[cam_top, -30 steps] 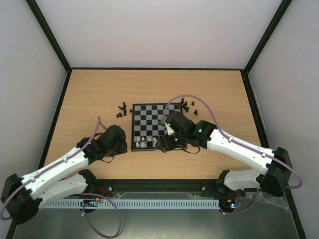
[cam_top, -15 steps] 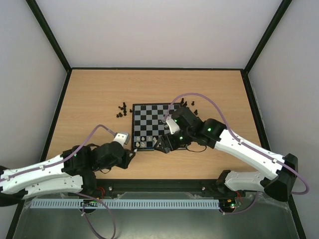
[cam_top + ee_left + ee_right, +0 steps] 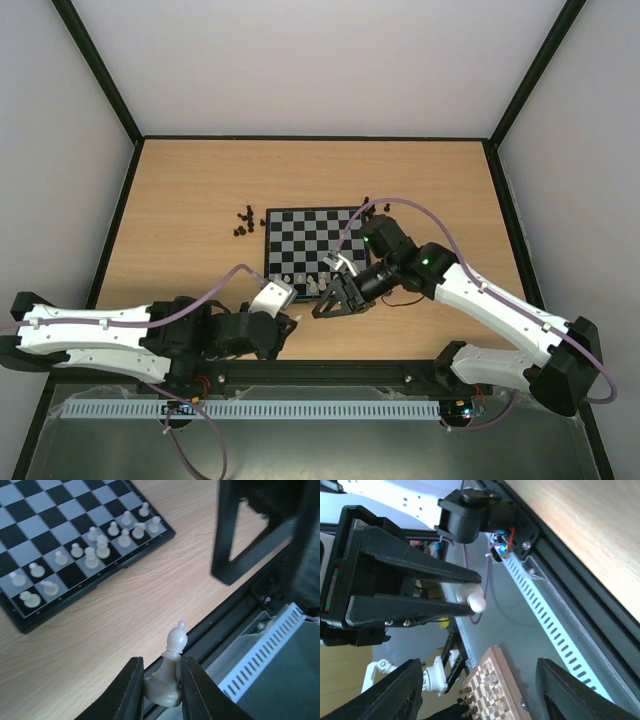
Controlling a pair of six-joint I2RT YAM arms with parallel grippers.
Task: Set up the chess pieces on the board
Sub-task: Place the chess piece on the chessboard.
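The board [image 3: 300,230] lies mid-table, with several cream-white chess pieces [image 3: 300,283] on its two near rows. They also show in the left wrist view [image 3: 95,545] on the board [image 3: 40,510]. My left gripper [image 3: 289,322] hangs over the table's near edge, shut on a cream-white bishop [image 3: 170,672]. The bishop is tipped on its side between the fingers and also shows in the right wrist view [image 3: 472,601]. My right gripper [image 3: 335,297] is wide open and empty, just off the board's near edge, and faces the left gripper.
Loose black pieces lie left of the board's far corner [image 3: 243,222] and at its far right corner [image 3: 378,210]. The black table rail [image 3: 235,605] runs under the left gripper. A right-gripper finger [image 3: 224,530] stands close by. A wooden chess set [image 3: 495,680] shows beyond the table.
My left arm has swung from the board's near left corner toward the near edge and to the right. My right gripper has moved off the board's near rows toward the left gripper.
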